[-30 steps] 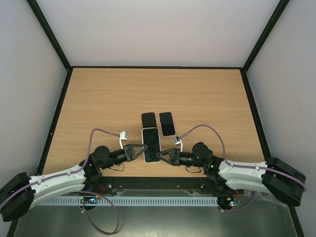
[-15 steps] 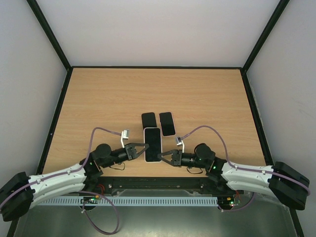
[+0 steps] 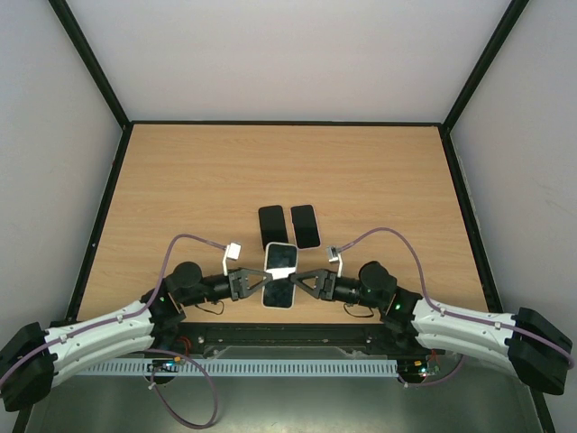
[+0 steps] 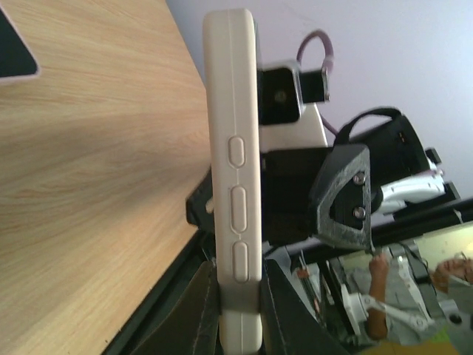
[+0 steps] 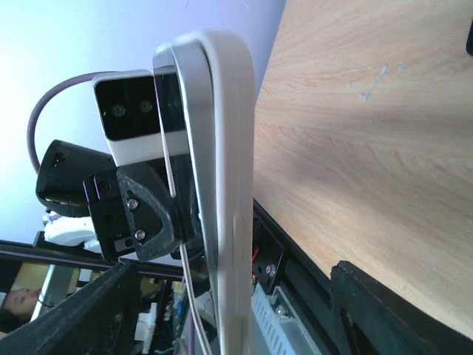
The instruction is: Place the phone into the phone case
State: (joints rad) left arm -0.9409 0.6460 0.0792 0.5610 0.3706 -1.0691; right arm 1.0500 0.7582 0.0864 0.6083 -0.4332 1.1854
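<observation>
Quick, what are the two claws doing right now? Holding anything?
Left claw: closed on the white phone case, pinching its edge.
Right claw: open, fingers either side of the case, not gripping it.

The desk (image 3: 180, 180) is pale wood-grain, smooth with a low sheen, with a few small specks showing in the right wrist view. The phone case (image 4: 235, 111) is off-white, soft-looking plastic or rubber, matt and smooth, its side buttons moulded in the same skin. The phone (image 3: 281, 260) has a black glass face, glossy and catching light. The right arm's fingers (image 4: 341, 194) are grey-black plastic with a grainy surface and small bright metal screws; the left arm's fingers (image 5: 144, 214) look alike. The arm shells (image 3: 99, 327) are smooth white plastic, and the cables (image 3: 194, 237) wear a slick purple sheath. Two black slabs (image 3: 271, 221) look smooth
</observation>
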